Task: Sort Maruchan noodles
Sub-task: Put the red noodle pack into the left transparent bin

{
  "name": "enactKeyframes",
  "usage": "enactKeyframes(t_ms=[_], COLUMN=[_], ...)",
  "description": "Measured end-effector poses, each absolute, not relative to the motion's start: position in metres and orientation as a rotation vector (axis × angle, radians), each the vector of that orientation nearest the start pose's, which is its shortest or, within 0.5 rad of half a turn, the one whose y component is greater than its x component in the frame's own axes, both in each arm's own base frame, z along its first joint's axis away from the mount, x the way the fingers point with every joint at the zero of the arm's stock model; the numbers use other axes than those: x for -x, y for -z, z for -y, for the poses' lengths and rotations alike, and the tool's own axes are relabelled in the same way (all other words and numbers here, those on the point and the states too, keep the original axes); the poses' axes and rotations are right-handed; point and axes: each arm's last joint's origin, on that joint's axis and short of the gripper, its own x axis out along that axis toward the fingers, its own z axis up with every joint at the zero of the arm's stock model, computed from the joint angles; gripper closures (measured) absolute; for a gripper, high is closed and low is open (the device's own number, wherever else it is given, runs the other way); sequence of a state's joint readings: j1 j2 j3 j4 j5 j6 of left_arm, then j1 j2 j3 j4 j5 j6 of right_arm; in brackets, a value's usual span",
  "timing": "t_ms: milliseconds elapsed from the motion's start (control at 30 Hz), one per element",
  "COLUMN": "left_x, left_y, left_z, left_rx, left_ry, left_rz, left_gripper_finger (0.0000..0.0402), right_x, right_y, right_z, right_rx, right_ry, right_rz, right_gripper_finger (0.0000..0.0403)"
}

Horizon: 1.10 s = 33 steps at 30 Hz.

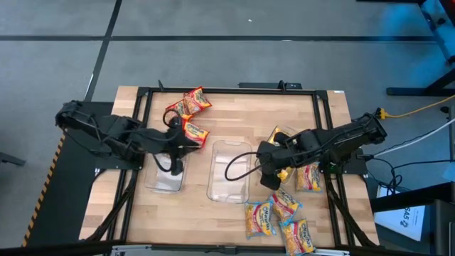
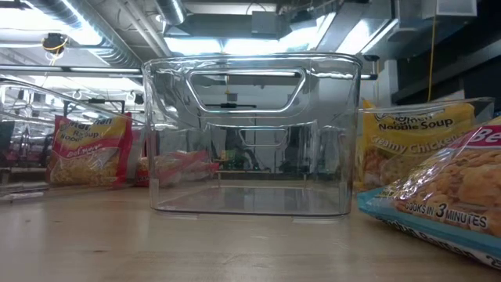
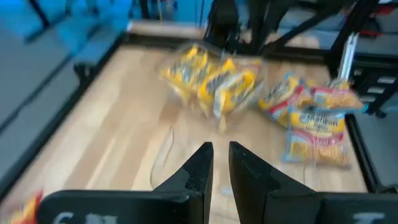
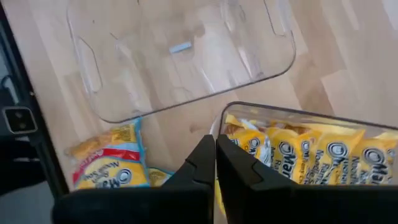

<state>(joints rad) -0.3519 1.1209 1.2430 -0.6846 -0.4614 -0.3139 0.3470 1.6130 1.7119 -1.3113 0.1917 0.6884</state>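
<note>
Red Maruchan noodles packets [image 1: 190,103] lie at the far left of the table, one [image 1: 196,132] beside my left arm. Yellow packets [image 4: 298,155] lie in a clear tray [image 4: 298,115] on the right. Several more packets [image 1: 281,213] lie loose near the front right. My left gripper [image 3: 217,149] hangs over the left clear tray [image 1: 160,181], its fingers a narrow gap apart with nothing between them. My right gripper [image 4: 215,146] hangs shut above the rim of the tray with yellow packets, beside the bare middle tray [image 1: 231,188].
In the low view the middle tray [image 2: 250,133] stands in front, a red packet [image 2: 90,149] to one side, a yellow one [image 2: 415,141] and a blue-edged one [image 2: 446,196] to the other. A black frame [image 1: 227,91] borders the table.
</note>
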Motion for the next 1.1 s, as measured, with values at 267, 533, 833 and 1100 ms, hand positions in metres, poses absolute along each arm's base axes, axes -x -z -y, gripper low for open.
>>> enactKeyframes(t_ms=[267, 533, 833, 1100], left_x=[-0.191, -0.196, -0.204, -0.193], left_y=[-0.357, -0.357, -0.34, -0.317], left_z=[0.045, -0.001, -0.079, -0.154], left_rx=[0.125, 0.242, 0.167, 0.374], left_ry=[-0.495, -0.775, -0.987, -0.901], left_rz=[-0.715, -0.673, -0.855, -0.993], left_gripper_finger=[0.0357, 0.0357, 0.0357, 0.0357], right_x=[-0.289, -0.305, -0.323, -0.333], right_y=[-0.349, -0.351, -0.353, -0.341], right_z=[-0.087, -0.037, 0.024, 0.051], right_rx=[-0.259, -0.302, -0.351, -0.347], right_ry=[0.514, 0.818, 0.807, 0.73], right_rz=[-1.061, -0.843, -0.814, -0.9], right_gripper_finger=[0.0389, 0.0389, 0.0389, 0.0388])
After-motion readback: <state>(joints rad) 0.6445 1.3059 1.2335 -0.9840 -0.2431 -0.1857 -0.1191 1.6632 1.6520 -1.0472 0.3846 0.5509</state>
